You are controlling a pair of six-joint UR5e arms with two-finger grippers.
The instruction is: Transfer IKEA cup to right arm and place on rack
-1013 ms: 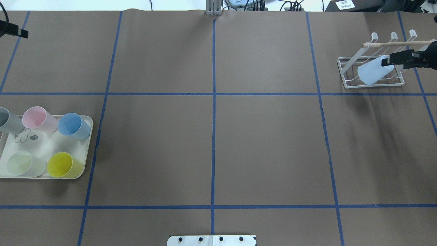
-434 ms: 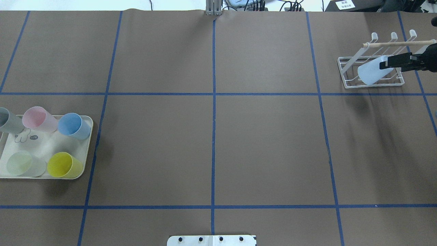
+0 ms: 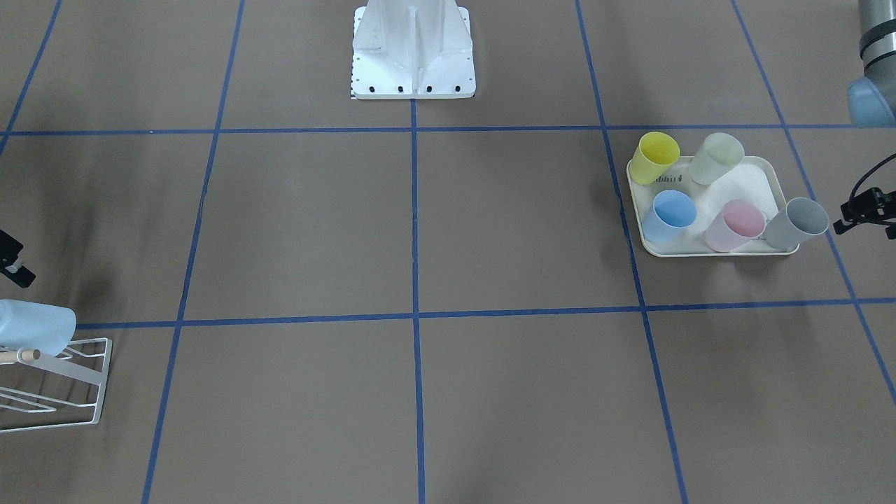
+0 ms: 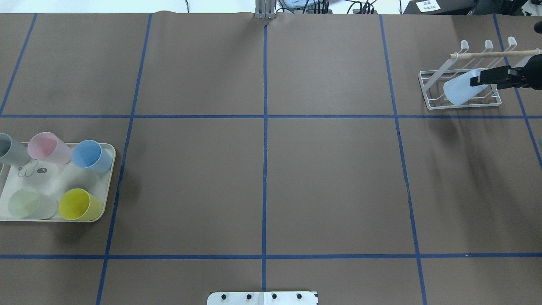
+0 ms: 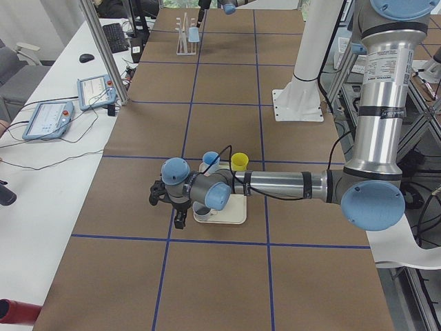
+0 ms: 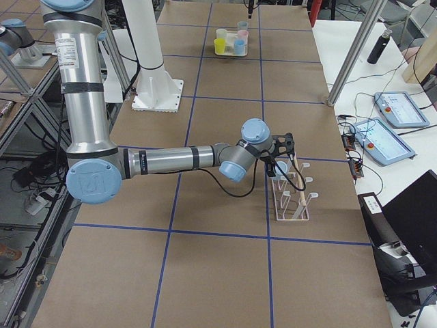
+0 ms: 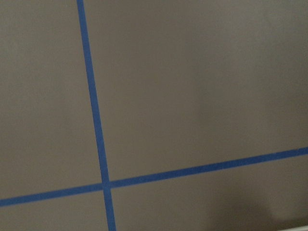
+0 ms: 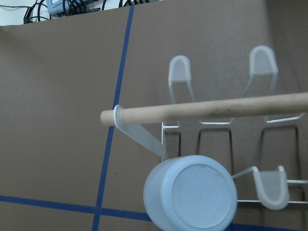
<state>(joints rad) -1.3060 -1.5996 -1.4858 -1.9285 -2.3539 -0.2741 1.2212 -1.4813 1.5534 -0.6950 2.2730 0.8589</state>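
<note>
The pale blue IKEA cup (image 4: 461, 89) lies tilted, mouth down, on the white wire rack (image 4: 432, 91) at the far right, under the wooden peg (image 4: 491, 54). The right wrist view looks straight at the cup's base (image 8: 192, 195) below that peg (image 8: 202, 108). My right gripper (image 4: 476, 78) hovers just over the cup's base end, open, with nothing held. In the front view it (image 3: 14, 262) stands clear of the cup (image 3: 35, 325). My left gripper (image 3: 857, 210) hangs beside the tray; it is open.
A cream tray (image 4: 55, 180) at the left holds grey, pink, blue, pale green and yellow cups. The robot's white base (image 3: 413, 52) stands at the near middle edge. Blue tape lines grid the brown table. Tablets and cables lie on a side bench (image 6: 382, 140).
The left gripper has gone out of the overhead view at the top left. The right gripper shifted slightly over the cup, which stayed still on the rack.
</note>
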